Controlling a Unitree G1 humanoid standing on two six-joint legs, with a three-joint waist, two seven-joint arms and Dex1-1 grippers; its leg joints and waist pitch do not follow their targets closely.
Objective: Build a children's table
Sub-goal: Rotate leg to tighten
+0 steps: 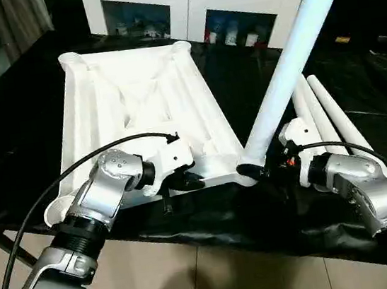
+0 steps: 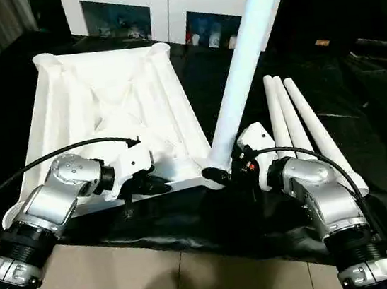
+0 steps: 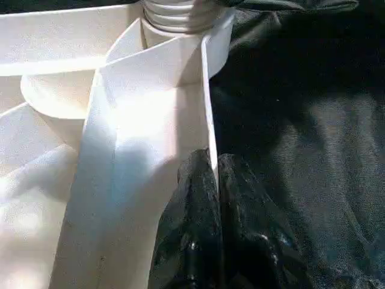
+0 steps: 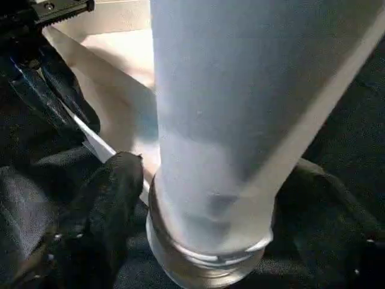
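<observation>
Centre frame, the tabletop (image 1: 140, 116) lay underside up on the counter (image 1: 22, 145); left hand (image 1: 184, 181) pinched its stiff rim, right hand (image 1: 264, 167) straddled the light, slippery leg (image 1: 290, 67), unclenched.

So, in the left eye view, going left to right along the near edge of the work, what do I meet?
Left gripper shut on the tabletop rim → the leg standing in the near corner socket → right gripper at its base → three loose legs lying alongside.
</observation>
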